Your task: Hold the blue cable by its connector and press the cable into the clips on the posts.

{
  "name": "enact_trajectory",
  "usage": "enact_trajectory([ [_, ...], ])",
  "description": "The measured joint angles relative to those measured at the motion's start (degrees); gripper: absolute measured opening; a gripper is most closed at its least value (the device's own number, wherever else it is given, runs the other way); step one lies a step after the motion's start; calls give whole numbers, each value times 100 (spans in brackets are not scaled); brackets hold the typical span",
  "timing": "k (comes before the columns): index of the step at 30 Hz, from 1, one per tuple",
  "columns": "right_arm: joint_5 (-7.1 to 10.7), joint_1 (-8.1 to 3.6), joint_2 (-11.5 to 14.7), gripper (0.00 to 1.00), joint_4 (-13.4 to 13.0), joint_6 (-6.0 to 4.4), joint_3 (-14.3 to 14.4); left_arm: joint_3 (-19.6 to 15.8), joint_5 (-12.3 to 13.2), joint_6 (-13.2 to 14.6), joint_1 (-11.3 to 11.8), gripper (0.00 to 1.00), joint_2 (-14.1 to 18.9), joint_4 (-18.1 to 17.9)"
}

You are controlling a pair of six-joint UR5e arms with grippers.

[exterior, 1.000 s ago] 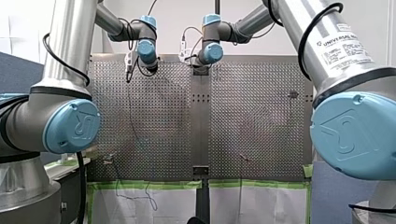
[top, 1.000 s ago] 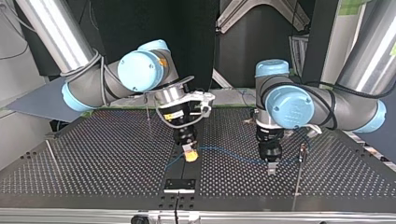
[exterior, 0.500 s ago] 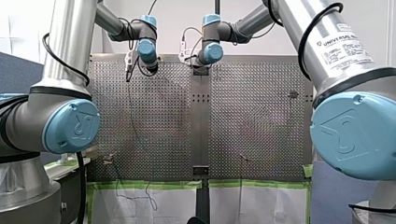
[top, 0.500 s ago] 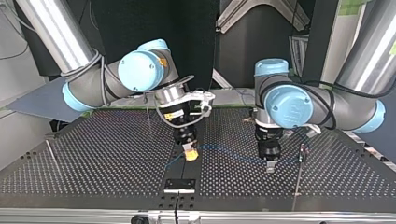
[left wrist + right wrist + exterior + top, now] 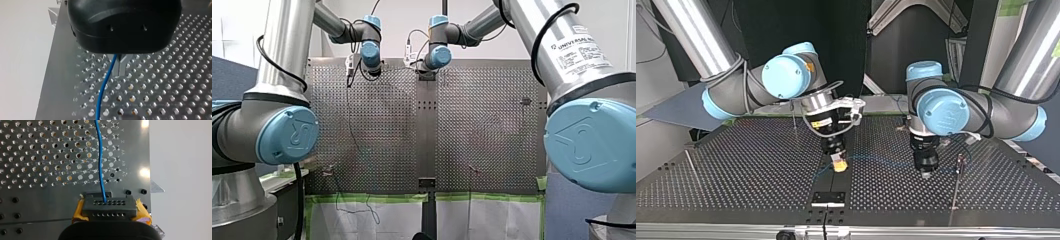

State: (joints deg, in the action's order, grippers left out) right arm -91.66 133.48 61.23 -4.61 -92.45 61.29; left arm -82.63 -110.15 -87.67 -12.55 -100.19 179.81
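My right gripper (image 5: 838, 165) is clamped on the grey connector (image 5: 109, 206). Its yellow pads (image 5: 143, 213) press the block's two ends, and the face with the rows of holes points away from the wrist. The blue cable (image 5: 100, 162) leaves one of those holes and runs straight ahead, low over the perforated table (image 5: 746, 165). I judge this grip is there to anchor the cable's end, so the run can be drawn taut and steered without twisting. My left gripper (image 5: 119, 70) works further along the same cable. In its wrist view the metal fingers (image 5: 121, 65) come together at their tips in a narrow fork, and the cable comes out of that fork and runs on over the holes. The fingers look closed around the cable, but I cannot tell how tightly they pinch it. In the top view both grippers point down close to the table, well apart from each other, with the cable strung between them in a shallow line. It runs on past my left gripper toward the thin post (image 5: 955, 195) just beside it. The post carries a small clip (image 5: 961, 160) at its top. The cable seems to pass near the post below the clip, though I cannot tell whether it touches. My left gripper is probably placed there to lift and press this stretch into the clip.
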Motion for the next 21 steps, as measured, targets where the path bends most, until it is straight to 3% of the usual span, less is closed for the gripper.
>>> enact_trajectory([
  [5, -36, -21, 1, 0, 42, 11, 1, -1, -189, -166, -9, 0, -2, 6],
  [11, -64, -26, 0, 0, 108, 41, 39, -43, -218, -251, -83, 0, -2, -2],
  [21, -167, -39, 0, 0, 70, 26, 472, -477, -238, -192, -363, 0, -16, -404],
])
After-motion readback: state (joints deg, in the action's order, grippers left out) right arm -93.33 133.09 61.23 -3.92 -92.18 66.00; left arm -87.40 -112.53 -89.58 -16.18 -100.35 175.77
